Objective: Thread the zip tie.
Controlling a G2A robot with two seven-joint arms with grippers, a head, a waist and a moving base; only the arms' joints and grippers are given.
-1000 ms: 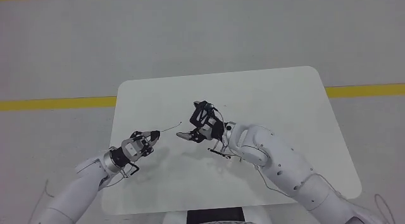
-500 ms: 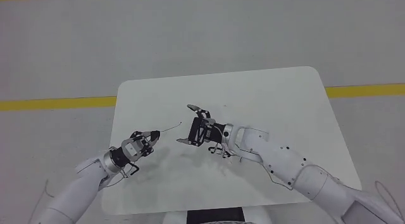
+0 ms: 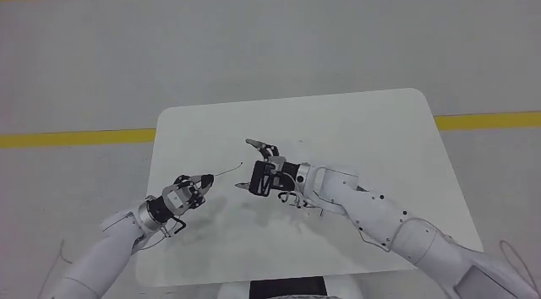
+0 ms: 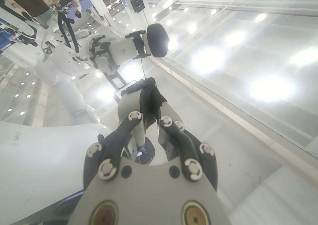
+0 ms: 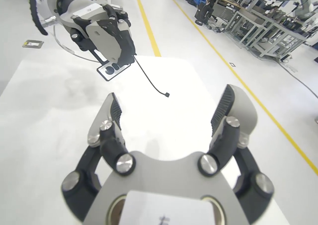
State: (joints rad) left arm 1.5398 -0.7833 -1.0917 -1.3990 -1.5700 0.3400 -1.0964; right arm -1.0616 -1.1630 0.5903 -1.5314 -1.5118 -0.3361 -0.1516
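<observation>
Zip tie (image 5: 147, 78): one, in left gripper (image 5: 128, 55)

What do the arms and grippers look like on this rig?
Both the left arm and right arm have smooth white shells. The left gripper and right gripper each have a grey base plate and black linkages joined by silver pins. The right one's pads are ribbed black on grey backs. A black corrugated cable sleeve loops at the left wrist.

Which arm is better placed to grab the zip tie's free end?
Right: the right gripper is open, empty and facing the free end of the zip tie; the left gripper is shut on its other end.
</observation>
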